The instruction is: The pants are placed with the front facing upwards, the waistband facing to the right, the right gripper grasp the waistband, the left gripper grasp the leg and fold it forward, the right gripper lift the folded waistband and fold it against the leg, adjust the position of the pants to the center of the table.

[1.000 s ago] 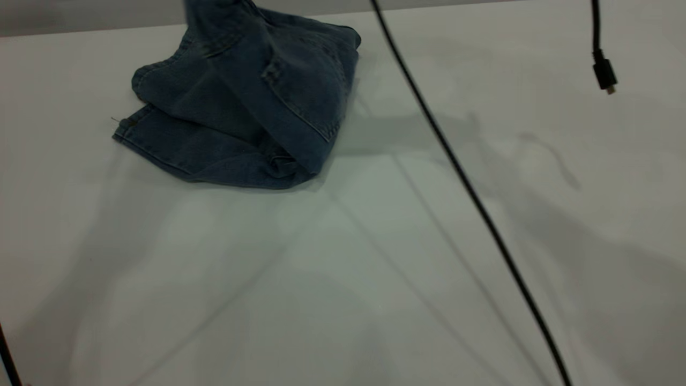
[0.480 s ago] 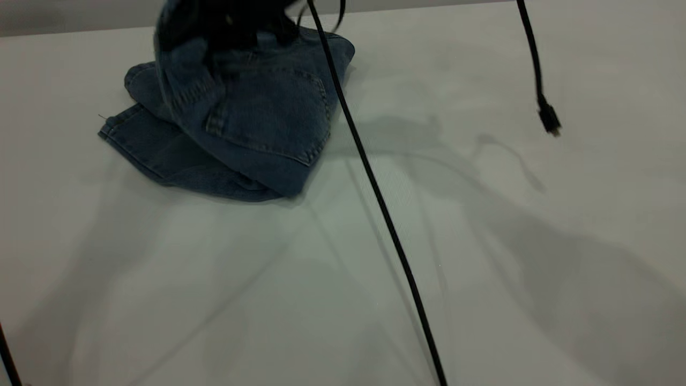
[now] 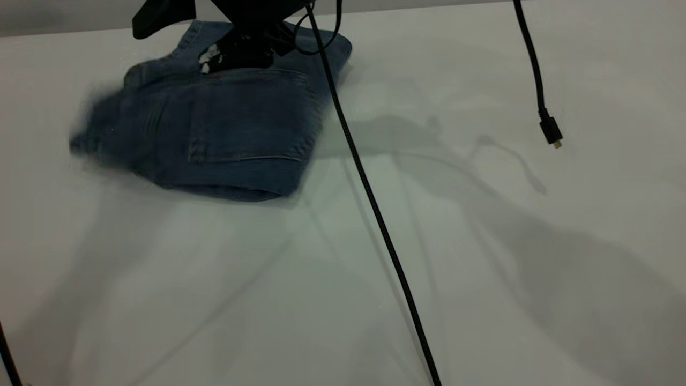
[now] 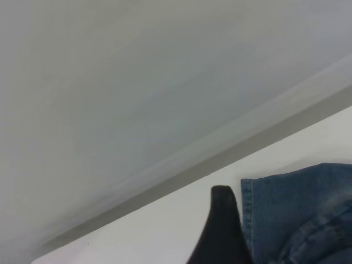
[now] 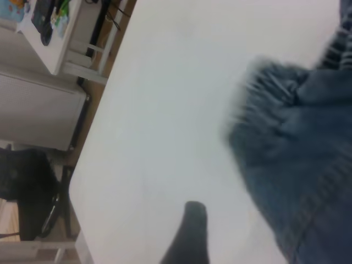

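Note:
The blue denim pants (image 3: 225,128) lie folded at the far left of the table (image 3: 536,300), a patch pocket facing up and their left end blurred. My right gripper (image 3: 236,51) hangs just above their far edge. In the right wrist view that gripper (image 5: 231,236) is open: bare table shows between one dark finger (image 5: 190,231) and the denim (image 5: 308,181), and the ruffled waistband (image 5: 272,82) lies farther off. In the left wrist view my left gripper (image 4: 225,231) is high above a stitched hem of the pants (image 4: 291,214), near the table's edge.
A black cable (image 3: 375,214) runs slanting across the middle of the table from the arm. A second cable with a loose plug (image 3: 551,131) dangles at the right. A black arm part (image 3: 158,16) shows at the top left. A chair and shelving (image 5: 33,187) stand beyond the table's side.
The lifted part of the pants has swung left and come down flat over the rest. The black gripper has dropped into view above them, and both cables have swung left.

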`<state>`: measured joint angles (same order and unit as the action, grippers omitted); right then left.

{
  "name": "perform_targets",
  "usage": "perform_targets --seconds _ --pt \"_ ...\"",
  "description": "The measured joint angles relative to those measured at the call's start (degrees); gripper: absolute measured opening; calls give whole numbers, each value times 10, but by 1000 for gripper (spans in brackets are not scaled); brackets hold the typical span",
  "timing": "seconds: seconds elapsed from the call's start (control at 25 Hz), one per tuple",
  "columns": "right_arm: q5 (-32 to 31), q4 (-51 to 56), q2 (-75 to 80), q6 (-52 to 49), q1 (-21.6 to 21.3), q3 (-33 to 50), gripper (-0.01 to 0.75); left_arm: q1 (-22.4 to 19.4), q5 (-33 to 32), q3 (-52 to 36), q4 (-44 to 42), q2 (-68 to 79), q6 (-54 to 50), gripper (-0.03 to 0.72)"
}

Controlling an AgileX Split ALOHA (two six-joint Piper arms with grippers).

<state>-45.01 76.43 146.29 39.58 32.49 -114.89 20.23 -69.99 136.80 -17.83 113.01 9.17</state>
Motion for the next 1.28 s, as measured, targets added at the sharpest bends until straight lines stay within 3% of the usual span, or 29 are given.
perform_targets --seconds 0.32,0.8,1.08,1.28 --pt "-41 -86 0 -52 -61 -39 622 0 0 -1 -2 0 -8 514" --pt "-160 -355 -1 -245 -235 -191 594 0 1 -29 47 15 -36 514" --pt "-241 -519 -1 -336 -308 -255 594 0 2 -139 68 17 -43 514" --pt "-244 -522 -1 -336 -327 -256 594 0 9 -256 91 17 -30 514"
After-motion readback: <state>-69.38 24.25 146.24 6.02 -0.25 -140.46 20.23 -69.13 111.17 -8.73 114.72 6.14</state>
